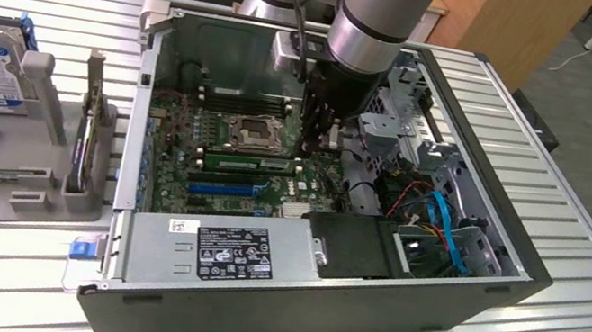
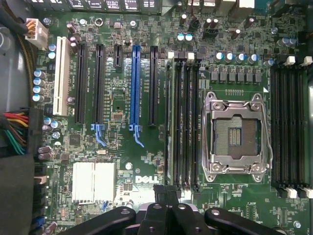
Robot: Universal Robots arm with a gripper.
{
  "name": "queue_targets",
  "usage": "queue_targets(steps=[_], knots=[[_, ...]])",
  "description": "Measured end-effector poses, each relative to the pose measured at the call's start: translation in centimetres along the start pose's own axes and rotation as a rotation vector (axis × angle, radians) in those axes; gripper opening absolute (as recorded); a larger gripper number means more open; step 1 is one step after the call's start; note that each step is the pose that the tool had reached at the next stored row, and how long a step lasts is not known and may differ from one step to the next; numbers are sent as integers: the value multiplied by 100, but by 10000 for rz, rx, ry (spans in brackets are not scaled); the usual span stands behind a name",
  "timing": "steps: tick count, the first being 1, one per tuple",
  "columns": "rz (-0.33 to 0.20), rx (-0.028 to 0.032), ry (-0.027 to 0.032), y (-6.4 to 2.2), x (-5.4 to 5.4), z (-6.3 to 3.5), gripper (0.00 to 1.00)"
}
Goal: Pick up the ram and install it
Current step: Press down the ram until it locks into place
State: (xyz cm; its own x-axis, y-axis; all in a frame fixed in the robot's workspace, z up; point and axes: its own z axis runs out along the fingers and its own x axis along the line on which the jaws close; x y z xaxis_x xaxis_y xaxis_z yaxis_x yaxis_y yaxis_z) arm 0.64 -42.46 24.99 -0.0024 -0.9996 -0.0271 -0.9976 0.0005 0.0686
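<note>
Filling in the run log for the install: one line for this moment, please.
gripper: shut, over motherboard | ram: slotted beside CPU socket | fully seated: cannot tell

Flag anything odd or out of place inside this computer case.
Nothing looks askew, spilled or damaged. One oddity: the CPU socket stands empty, its contacts bare, with no chip seated in it.
</note>
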Motion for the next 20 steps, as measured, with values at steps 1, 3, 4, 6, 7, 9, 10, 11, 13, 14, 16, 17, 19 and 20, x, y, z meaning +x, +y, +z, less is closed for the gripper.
queue_targets(steps=[1, 3, 4, 6, 7, 9, 10, 11, 13, 14, 16, 17, 19, 20], knots=[[0, 0, 1, 0, 0, 0, 10], [0, 0, 1, 0, 0, 0, 10], [1, 1, -1, 0, 0, 1, 10], [1, 2, -5, 0, -17, 4, 10], [1, 1, -2, 0, -32, 4, 10], [1, 1, -3, 0, -62, 8, 10], [0, 1, -2, 0, -74, 9, 10], [0, 0, -1, -1, -80, 9, 10], [-1, 1, -2, -1, -79, 10, 10], [-1, 0, -1, -1, -79, 9, 10], [0, 1, -3, -2, -80, 20, 10], [-1, 1, -2, -2, -79, 31, 10], [-1, 1, -3, -4, -78, 56, 10], [-1, 1, -2, -5, -78, 69, 10]])
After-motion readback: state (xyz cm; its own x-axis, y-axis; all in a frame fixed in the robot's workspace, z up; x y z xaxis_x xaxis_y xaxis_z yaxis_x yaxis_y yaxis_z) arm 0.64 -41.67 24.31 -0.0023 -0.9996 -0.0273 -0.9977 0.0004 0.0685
